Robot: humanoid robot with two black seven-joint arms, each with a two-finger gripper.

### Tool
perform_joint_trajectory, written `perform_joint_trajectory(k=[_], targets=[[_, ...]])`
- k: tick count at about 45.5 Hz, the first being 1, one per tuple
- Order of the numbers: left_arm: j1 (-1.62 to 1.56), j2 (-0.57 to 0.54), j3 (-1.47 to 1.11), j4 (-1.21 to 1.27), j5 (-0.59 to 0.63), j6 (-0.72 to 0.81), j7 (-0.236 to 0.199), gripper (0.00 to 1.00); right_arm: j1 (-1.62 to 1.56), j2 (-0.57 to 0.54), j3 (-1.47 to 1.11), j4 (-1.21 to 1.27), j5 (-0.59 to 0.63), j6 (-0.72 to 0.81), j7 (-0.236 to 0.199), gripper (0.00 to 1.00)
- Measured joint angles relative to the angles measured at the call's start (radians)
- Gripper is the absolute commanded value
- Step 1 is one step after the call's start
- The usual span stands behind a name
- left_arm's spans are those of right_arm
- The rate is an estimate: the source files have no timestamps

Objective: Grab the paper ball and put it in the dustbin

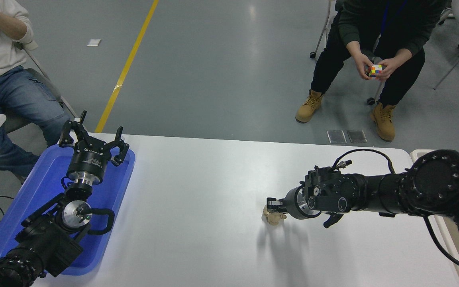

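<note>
Right gripper (272, 208): jaws pinching the one paper ball (273, 217) on the table (197, 179).
Left gripper (93, 142): jaws spread, holding nothing, over the one blue tray (34, 191).

I'm working in what looks like a robotics lab or factory test floor: grey sealed concrete floor (221, 79) with a yellow lane line (128, 65), a plain white table (197, 191), and people seated on wheeled chairs (325, 28) watching nearby.

Tan-brown paper ball (273, 217) — white table (197, 191), bright blue tray (42, 191) — multicoloured cube (375, 70).
</note>
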Motion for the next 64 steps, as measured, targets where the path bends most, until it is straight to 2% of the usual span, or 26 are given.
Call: perform_joint_trajectory(k=[23,37,64], targets=[[0.000,0.000,0.000,0.000,0.000,0.000,0.000,1.00,0.238,0.000,-0.014,0.150,-0.006,0.040,0.002,0.00],[0.000,0.000,0.000,0.000,-0.001,0.000,0.000,1.00,0.458,-0.065,-0.041,0.263,0.003,0.192,-0.004,0.00],[0.000,0.000,0.000,0.000,-0.001,0.000,0.000,1.00,0.854,-0.275,-0.112,0.333,0.008,0.572,-0.012,0.00]])
